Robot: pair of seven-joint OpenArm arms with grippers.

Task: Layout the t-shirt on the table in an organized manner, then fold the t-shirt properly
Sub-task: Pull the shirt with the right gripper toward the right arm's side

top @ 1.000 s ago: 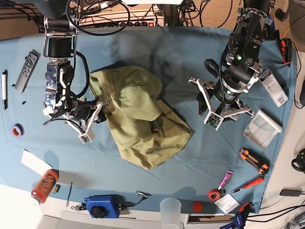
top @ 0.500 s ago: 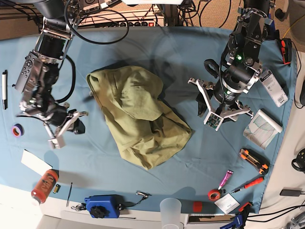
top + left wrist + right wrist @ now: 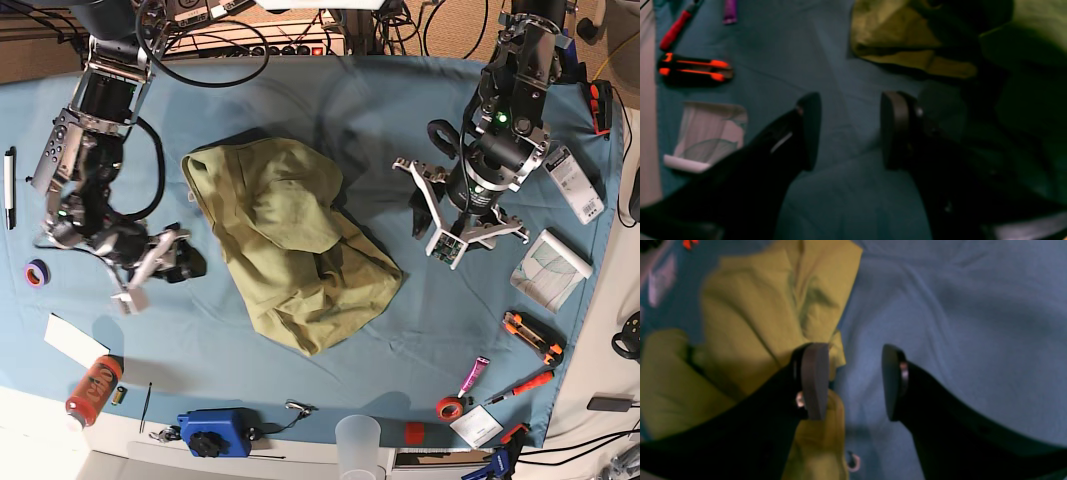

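No writing is legible. The crumpled olive-green cotton t-shirt (image 3: 295,255) lies mid-bench on the light-blue cloth-covered bench (image 3: 380,110). Both the right gripper (image 3: 853,381) and left gripper (image 3: 848,130) gape empty. Only the base view shows the clear plastic cup (image 3: 358,445), contents indiscernible.

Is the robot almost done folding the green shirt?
Not yet. The t-shirt lies in a crumpled heap on the table, not spread flat, so nothing is finished. The right gripper is open beside its edge, holding nothing; the left gripper is open over bare cloth. Flattening and folding remain.
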